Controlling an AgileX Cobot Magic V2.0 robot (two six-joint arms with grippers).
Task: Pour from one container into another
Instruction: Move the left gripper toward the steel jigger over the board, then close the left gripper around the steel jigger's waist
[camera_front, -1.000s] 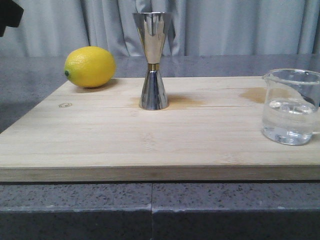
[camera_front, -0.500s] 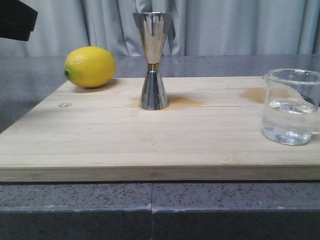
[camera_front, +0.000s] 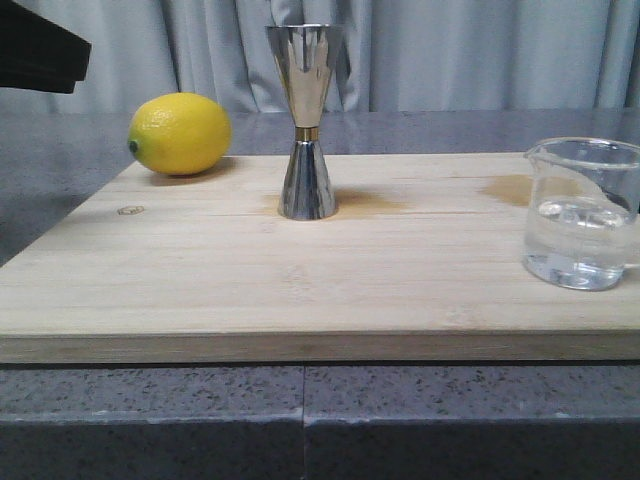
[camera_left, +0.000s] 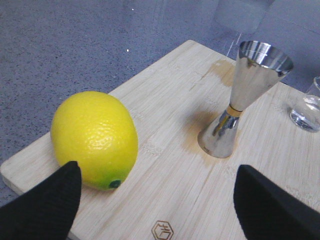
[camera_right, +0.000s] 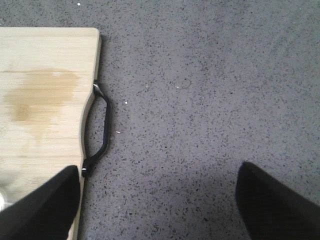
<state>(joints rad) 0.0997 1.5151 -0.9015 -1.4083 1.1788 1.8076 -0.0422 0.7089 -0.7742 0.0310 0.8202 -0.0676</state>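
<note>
- A small hexagon logo (camera_left: 162, 230) is burned into the wooden cutting board (camera_front: 300, 290) near its left edge; no letters in it can be read. No readable print shows on the glass beaker (camera_front: 582, 213) from the front.
- The beaker stands upright at the board's right edge, toward the near side, with clear water in its lower part.
- The steel jigger (camera_front: 306, 120) stands upright at the middle of the board, toward the far edge, on a darker stain, well apart from the beaker.
- A lemon (camera_front: 180, 133) lies at the far left corner of the board, apart from the jigger.
- The left gripper (camera_left: 160, 200) hangs above the left end of the board, jaws wide, holding nothing; the lemon sits beyond and below the fingertips.
- The right gripper (camera_right: 160, 205) is over the grey stone counter (camera_right: 210, 90) past the board's right edge, jaws wide and empty, near the board's black handle (camera_right: 102, 130).
- The board's near half is bare wood between lemon, jigger and beaker.
</note>
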